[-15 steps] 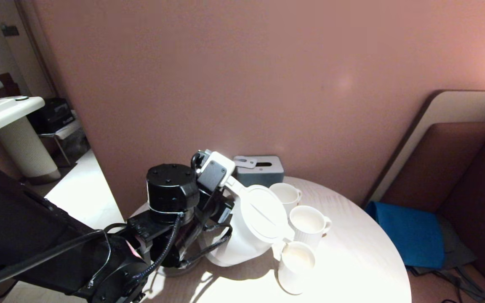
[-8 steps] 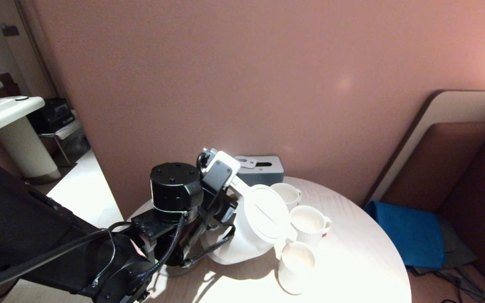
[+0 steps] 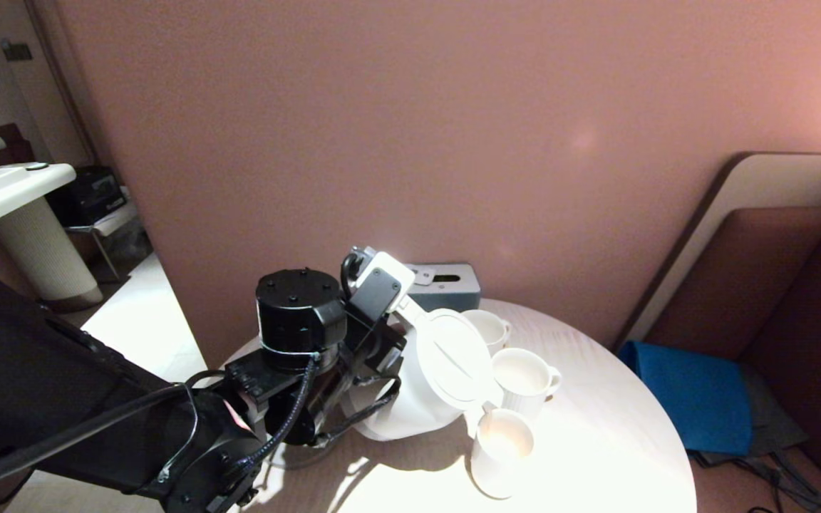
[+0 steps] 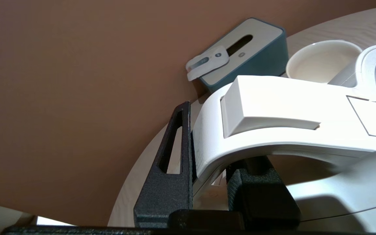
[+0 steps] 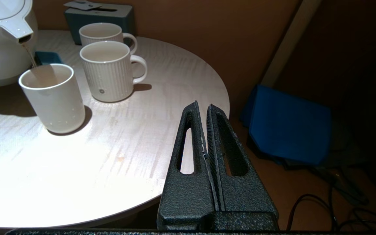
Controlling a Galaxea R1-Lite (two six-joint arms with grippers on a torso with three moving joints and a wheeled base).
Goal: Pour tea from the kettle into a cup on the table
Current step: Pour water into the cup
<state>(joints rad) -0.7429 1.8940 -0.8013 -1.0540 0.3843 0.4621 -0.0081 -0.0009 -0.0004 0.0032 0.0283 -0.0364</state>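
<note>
The white kettle (image 3: 432, 385) hangs tilted over the round pale table (image 3: 596, 442), its spout down toward the nearest plain white cup (image 3: 499, 456). My left gripper (image 3: 393, 324) is shut on the kettle's loop handle (image 4: 273, 107), one finger on each side of it. In the right wrist view a thin stream of tea (image 5: 30, 55) runs from the spout (image 5: 23, 36) into that cup (image 5: 52, 98). My right gripper (image 5: 203, 107) is parked shut and holding nothing, just off the table's right edge.
A ribbed mug (image 3: 524, 377) and a second mug (image 3: 487, 328) stand close behind the cup. A teal tissue box (image 3: 442, 285) sits against the wall. A blue cushion (image 3: 695, 392) lies on the bench at the right. Cables (image 5: 331, 202) trail on the bench seat.
My left gripper and the kettle have shifted slightly right and up, with the kettle tipped a little more toward the cup. The cups and right arm have not moved.
</note>
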